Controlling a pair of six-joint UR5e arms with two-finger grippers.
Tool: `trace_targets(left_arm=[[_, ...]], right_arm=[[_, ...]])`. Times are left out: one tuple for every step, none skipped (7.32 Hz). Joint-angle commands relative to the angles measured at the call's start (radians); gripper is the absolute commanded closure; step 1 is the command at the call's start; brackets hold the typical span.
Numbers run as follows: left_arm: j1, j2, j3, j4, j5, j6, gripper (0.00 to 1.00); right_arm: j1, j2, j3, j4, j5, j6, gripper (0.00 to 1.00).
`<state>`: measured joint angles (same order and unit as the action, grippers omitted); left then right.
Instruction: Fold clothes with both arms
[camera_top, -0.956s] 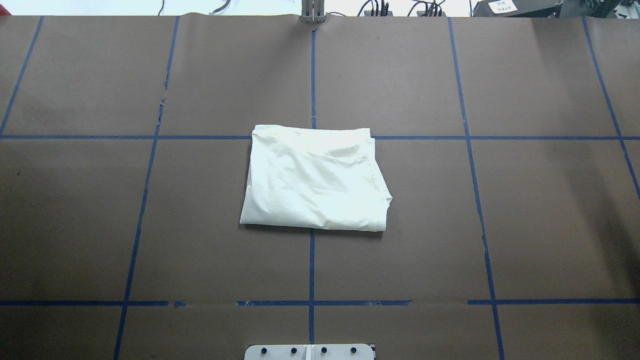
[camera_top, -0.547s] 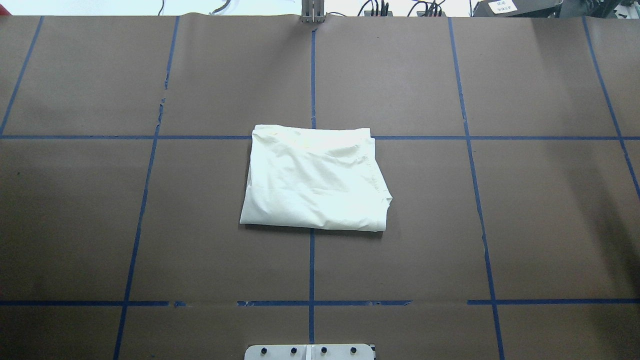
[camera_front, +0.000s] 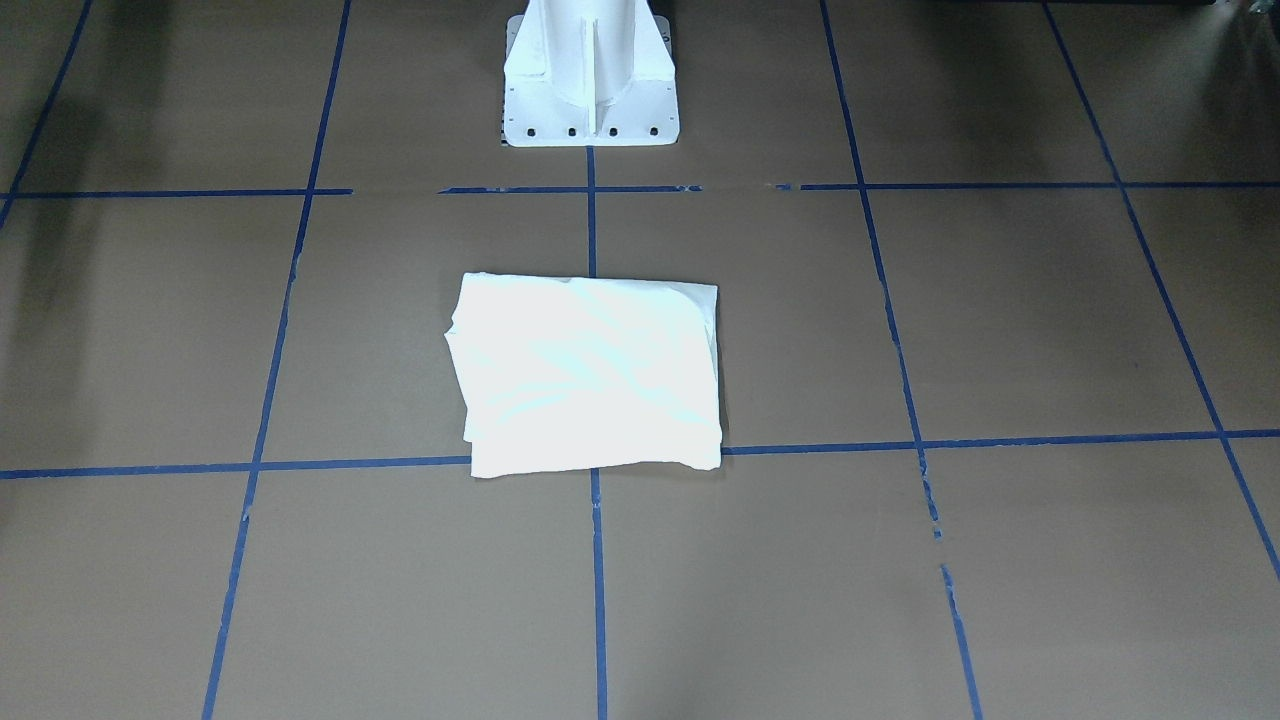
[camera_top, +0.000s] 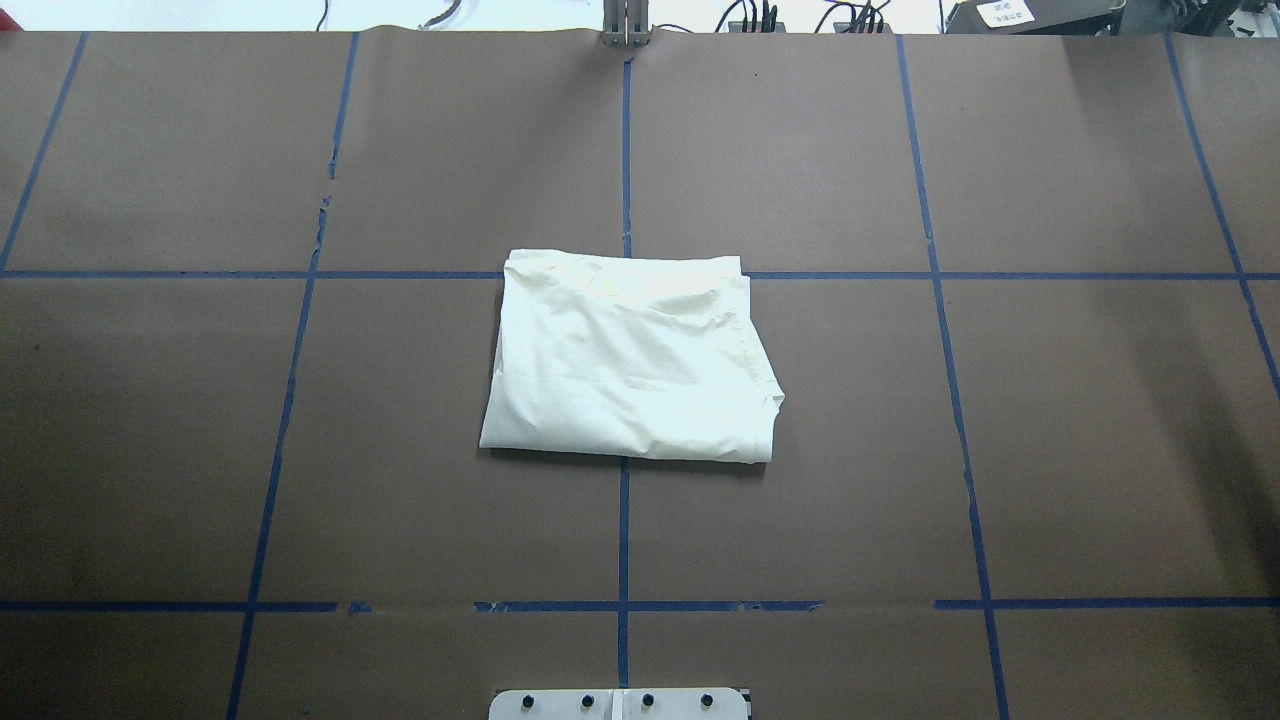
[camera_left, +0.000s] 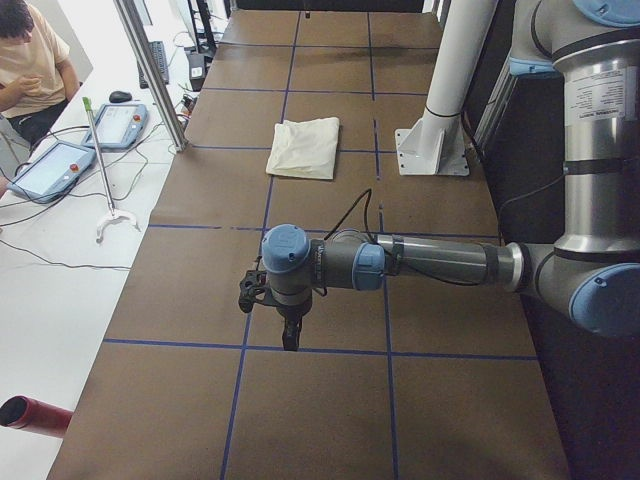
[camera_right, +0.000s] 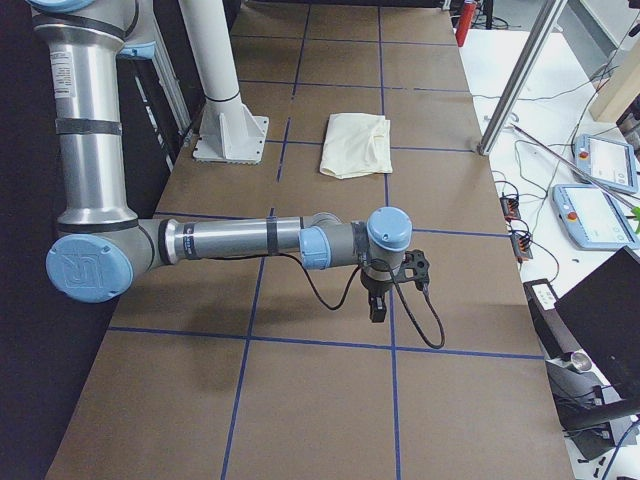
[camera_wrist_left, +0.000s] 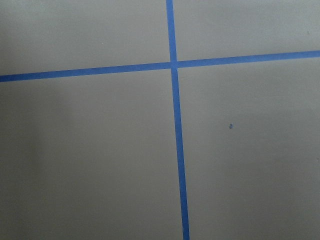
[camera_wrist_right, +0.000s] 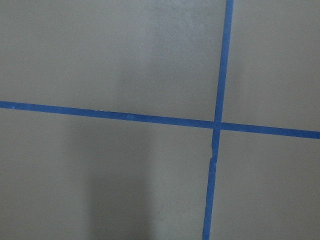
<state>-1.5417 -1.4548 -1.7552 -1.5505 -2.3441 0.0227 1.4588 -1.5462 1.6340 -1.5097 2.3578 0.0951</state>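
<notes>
My left gripper (camera_left: 289, 338) and right gripper (camera_right: 377, 312) hung well apart from the folded shirt (camera_top: 630, 360); jaws' spread, I couldn't tell. A careless tug could unfold it.

Found the cream-white shirt (camera_top: 630, 360) folded into a rough rectangle, plain side up and lightly wrinkled, lying flat at mid-bench (camera_top: 900, 450) over a crossing of blue tape lines (camera_top: 623, 520). Found the left arm (camera_left: 440, 265), silver-grey with light-blue joint caps, stretched low and level over the bench's left end, well apart from the shirt, the left tool (camera_left: 290, 335) pointing down. Found the right arm (camera_right: 230, 240) posed alike at the right end, the right tool (camera_right: 377, 305) pointing down. Could not tell how wide either tool stood.
</notes>
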Motion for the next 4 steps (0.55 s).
trace_targets(left_arm=[[0.000,-0.002,-0.001,0.001,0.000,-0.001,0.00],[0.000,-0.002,-0.001,-0.002,0.000,-0.001,0.00],[0.000,-0.002,-0.001,-0.002,0.000,-0.001,0.00],[0.000,-0.004,-0.001,-0.002,0.000,-0.001,0.00]], right_arm=[[0.000,0.000,0.003,0.000,0.000,0.000,0.00],[0.000,0.000,0.000,0.000,-0.002,0.000,0.00],[0.000,-0.002,0.001,0.000,0.000,0.000,0.00],[0.000,-0.002,-0.002,0.000,-0.003,0.002,0.00]])
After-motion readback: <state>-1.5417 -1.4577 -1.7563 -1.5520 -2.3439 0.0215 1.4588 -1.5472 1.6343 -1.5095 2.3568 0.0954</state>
